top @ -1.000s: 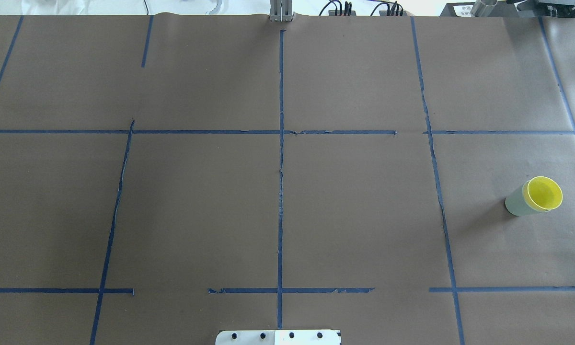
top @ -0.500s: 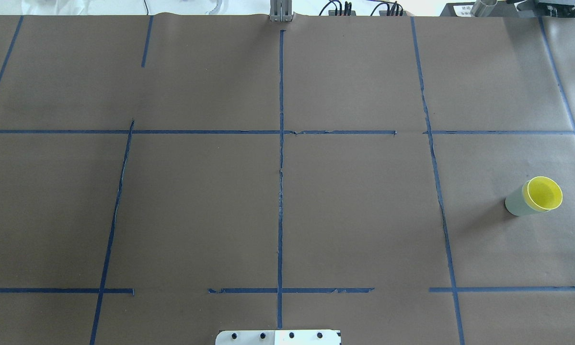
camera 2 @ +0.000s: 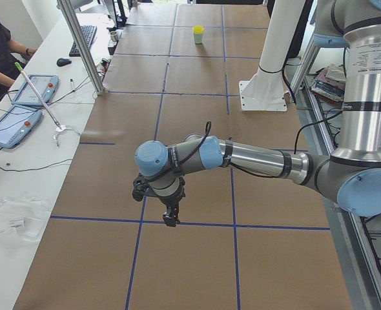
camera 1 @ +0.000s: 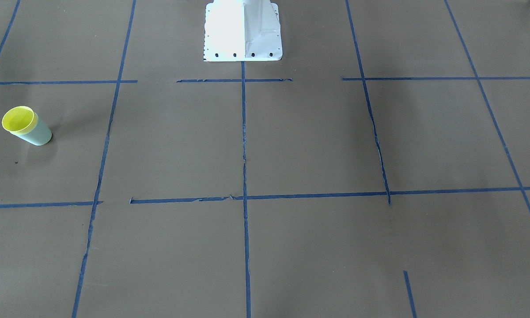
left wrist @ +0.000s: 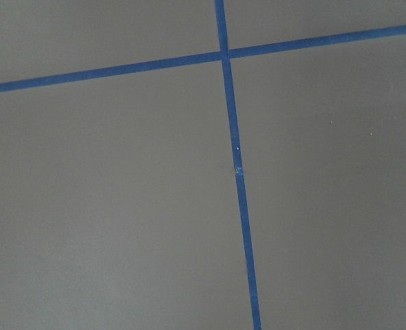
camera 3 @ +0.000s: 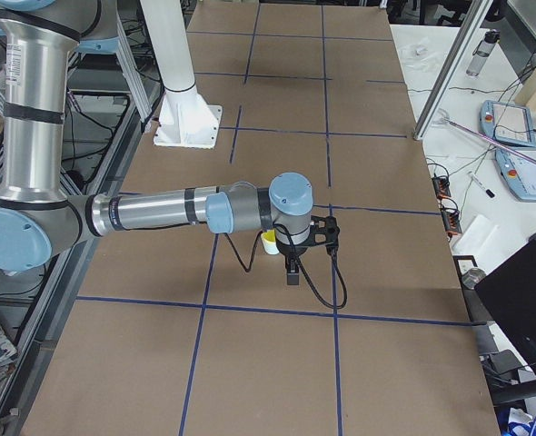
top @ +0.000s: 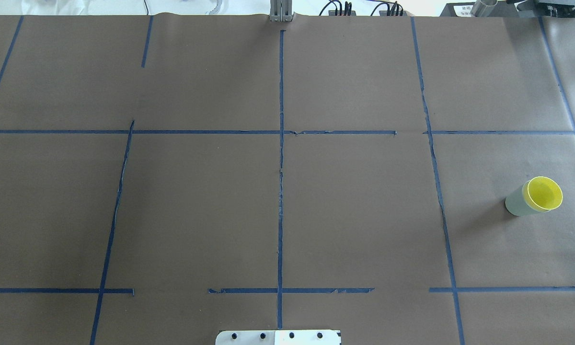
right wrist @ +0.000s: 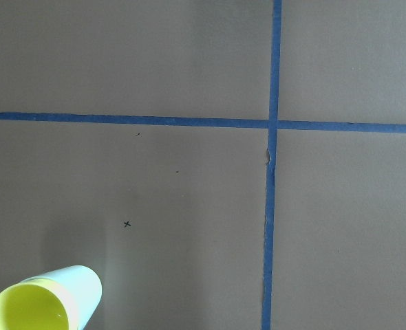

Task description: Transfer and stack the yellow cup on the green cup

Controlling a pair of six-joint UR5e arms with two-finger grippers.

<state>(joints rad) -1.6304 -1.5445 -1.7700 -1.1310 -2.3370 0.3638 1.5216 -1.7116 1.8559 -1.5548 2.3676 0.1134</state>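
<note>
The yellow cup (top: 544, 192) sits nested inside the green cup (top: 514, 204), upright at the table's far right. The pair also shows in the front-facing view, yellow cup (camera 1: 17, 119) in green cup (camera 1: 40, 136), and at the bottom left of the right wrist view (right wrist: 25, 311). My right gripper (camera 3: 292, 279) hangs above the table just beside the stacked cups (camera 3: 268, 242), apart from them. My left gripper (camera 2: 170, 220) hangs over bare table at the far end from the cups (camera 2: 197, 33). Both grippers show only in side views; I cannot tell if they are open or shut.
Blue tape lines (top: 281, 167) divide the brown table. The white robot base plate (camera 1: 243, 31) stands at the table's robot-side edge. A side desk with tablets (camera 2: 13, 123), cables and a seated operator (camera 2: 0, 45) runs along the far edge. An aluminium post (camera 2: 81, 45) stands there.
</note>
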